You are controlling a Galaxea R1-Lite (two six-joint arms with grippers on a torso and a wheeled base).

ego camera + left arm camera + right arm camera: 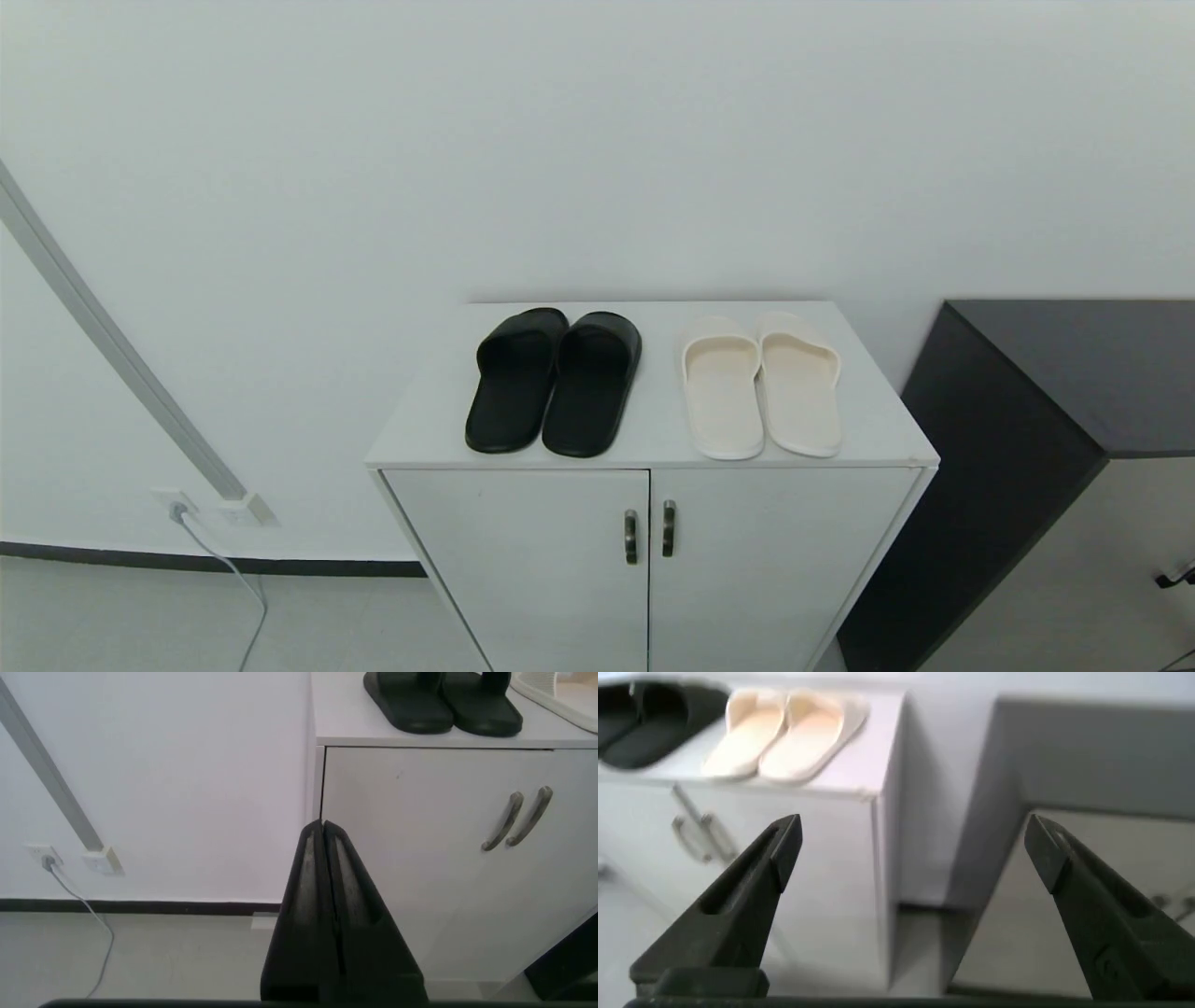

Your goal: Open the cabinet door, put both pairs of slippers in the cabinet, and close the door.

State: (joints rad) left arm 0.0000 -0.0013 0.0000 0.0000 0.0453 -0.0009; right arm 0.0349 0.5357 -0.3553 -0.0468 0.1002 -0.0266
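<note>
White wall (597, 140) behind, w/ the cabinet (660, 411) against it and a dark unit (1008, 448) just beside it on the right. Both doors are shut: left door (523, 560), right door (784, 551), w/ left handle (631, 537) and right handle (668, 528) side by side at the centre seam. On top, the black pair (553, 381) sits to the left and the cream pair (761, 385) to the right, toes toward the wall, bare top btwn them. So you're at step one, opening a door, and it's not begun.

Left gripper (323, 831) is pinched fully together, holding nothing. It sits low, off the cabinet's left front corner, well apart from the handles. Right gripper (910, 849) is spread wide and empty, facing the cabinet's right corner and the dark unit, touching neither.

Nxt move, as I judge it: get a gripper onto a handle. The right one is spread, so it's prob. the quicker pick: line up on the right handle, close round the bar, pull along the hinge arc. If you go left, spread it first. The handles sit v. close together, so don't snag both. The dark unit may crowd the right door's swing.
</note>
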